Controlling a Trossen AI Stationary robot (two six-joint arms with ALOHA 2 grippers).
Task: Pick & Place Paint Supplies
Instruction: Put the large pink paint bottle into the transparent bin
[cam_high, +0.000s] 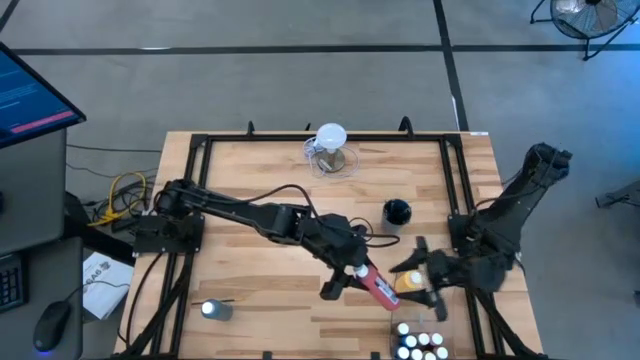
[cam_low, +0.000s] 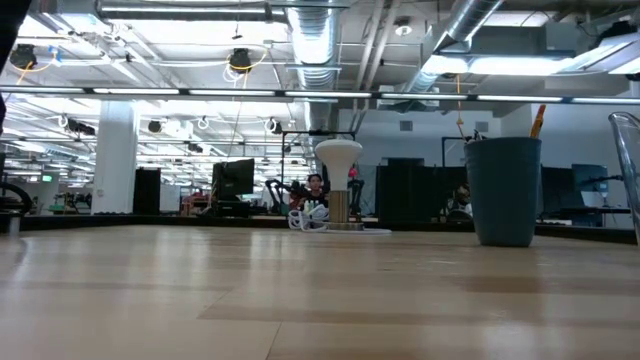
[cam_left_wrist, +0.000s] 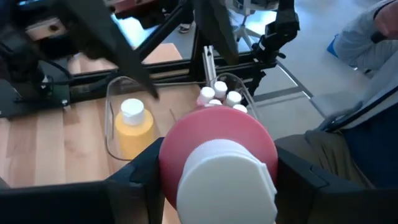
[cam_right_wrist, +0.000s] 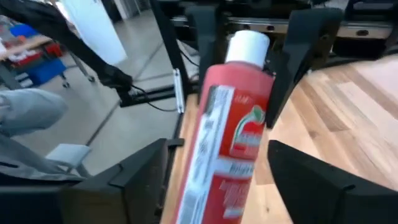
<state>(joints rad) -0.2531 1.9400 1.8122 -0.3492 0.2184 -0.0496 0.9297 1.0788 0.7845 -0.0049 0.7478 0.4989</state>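
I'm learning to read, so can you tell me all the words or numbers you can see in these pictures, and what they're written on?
No text here can be read.
Red paint bottle: its label has a picture and lines of print, all too blurred to read.
Computer screen beside the table: lines of text, too small to read.
Papers beside the table: print too small to read.

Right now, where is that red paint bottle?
In the high view, the red bottle is in the air above the front right of the table, clamped in the left gripper, beside the yellow bottle.
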